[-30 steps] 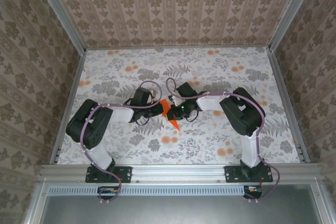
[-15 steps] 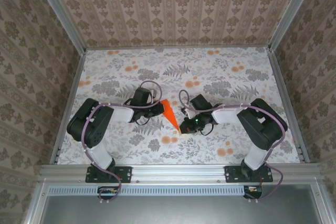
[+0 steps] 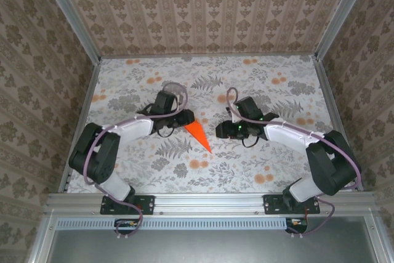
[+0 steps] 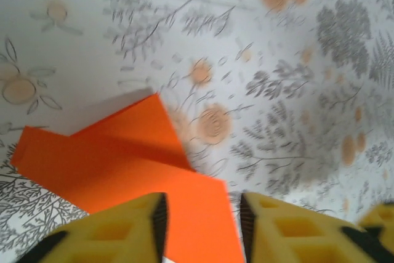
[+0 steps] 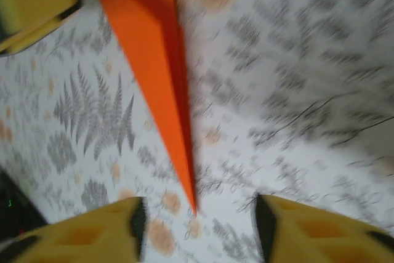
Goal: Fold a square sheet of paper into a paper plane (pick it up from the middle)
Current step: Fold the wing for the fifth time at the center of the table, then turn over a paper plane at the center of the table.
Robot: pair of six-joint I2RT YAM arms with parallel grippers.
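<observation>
noting that the left gripper, part open, and the right gripper, wider, have just released and drawn apart empty, i judge the paper plane, lying flat near the middle of the surface, not yet finished.

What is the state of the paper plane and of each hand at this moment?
paper plane: folded into a pointed dart, lying on the table, not gripped.
left hand: open, straddling the plane's wide end.
right hand: open, empty, near the plane's tip.
</observation>
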